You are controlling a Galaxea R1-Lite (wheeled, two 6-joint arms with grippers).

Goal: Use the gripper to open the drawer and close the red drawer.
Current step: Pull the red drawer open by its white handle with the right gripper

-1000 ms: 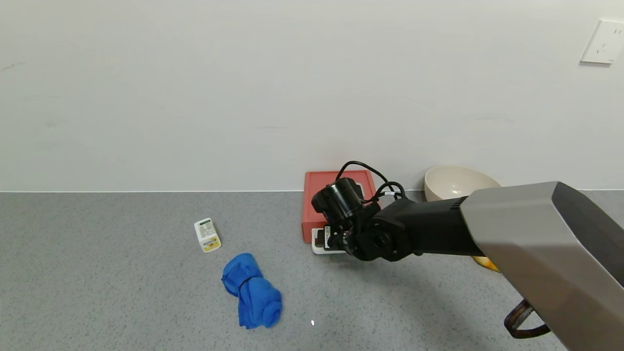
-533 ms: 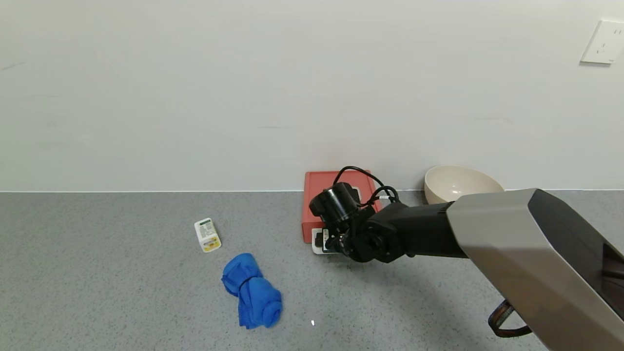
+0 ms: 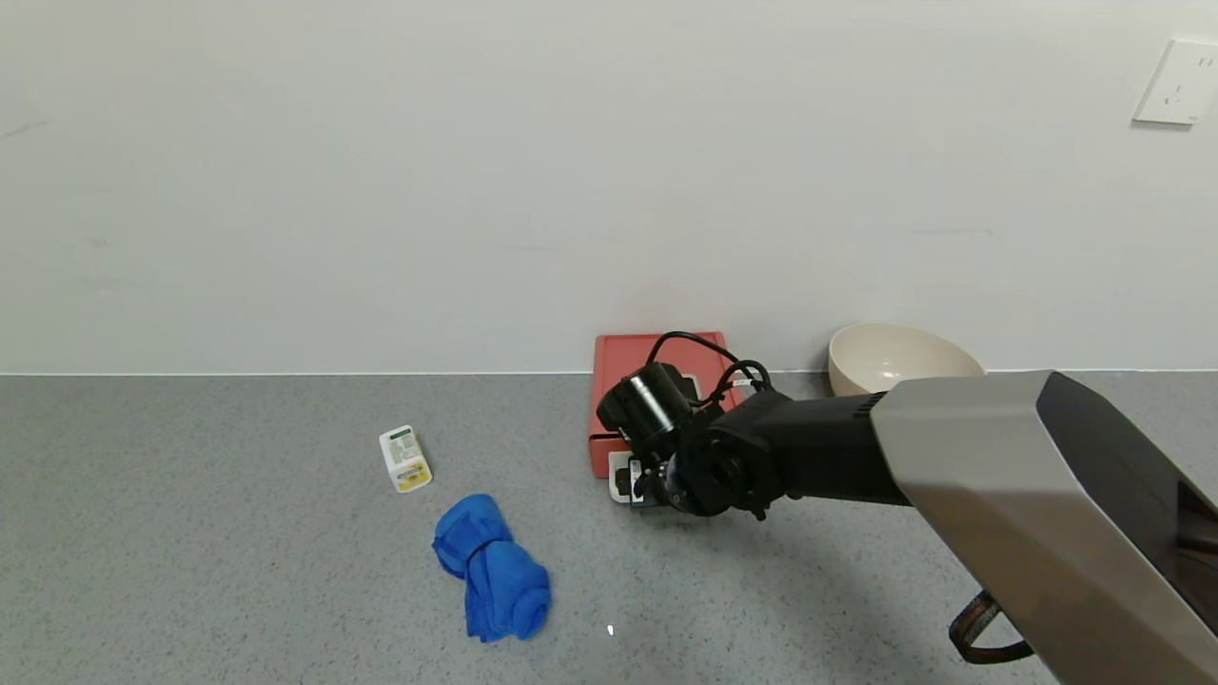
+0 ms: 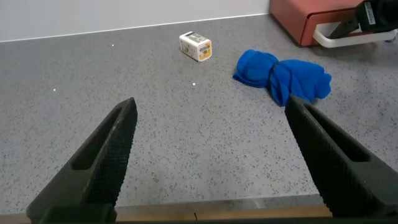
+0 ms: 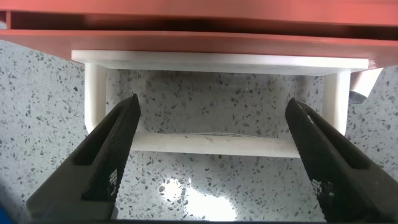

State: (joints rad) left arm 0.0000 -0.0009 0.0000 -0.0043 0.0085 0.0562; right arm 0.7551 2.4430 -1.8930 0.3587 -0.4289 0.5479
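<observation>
The coral-red drawer (image 3: 609,381) sits in its low red case against the back wall, its white loop handle (image 3: 618,480) sticking out toward me. My right gripper (image 3: 639,483) is at the handle, pointing down. In the right wrist view the gripper (image 5: 212,102) is open, its fingers (image 5: 106,155) straddling the handle's front bar (image 5: 211,144) below the red drawer front (image 5: 199,40), not closed on it. My left gripper (image 4: 211,102) is open and empty, well above the counter near its front edge; from there the drawer (image 4: 305,18) shows far off.
A blue rolled cloth (image 3: 495,571) and a small white box (image 3: 404,459) lie on the grey counter to the left of the drawer. A beige bowl (image 3: 890,357) stands to the right by the wall. A white wall rises behind.
My right gripper has shifted a little to the left and closer over the handle. The drawer has slid out slightly toward me; the cloth and box have not visibly moved.
</observation>
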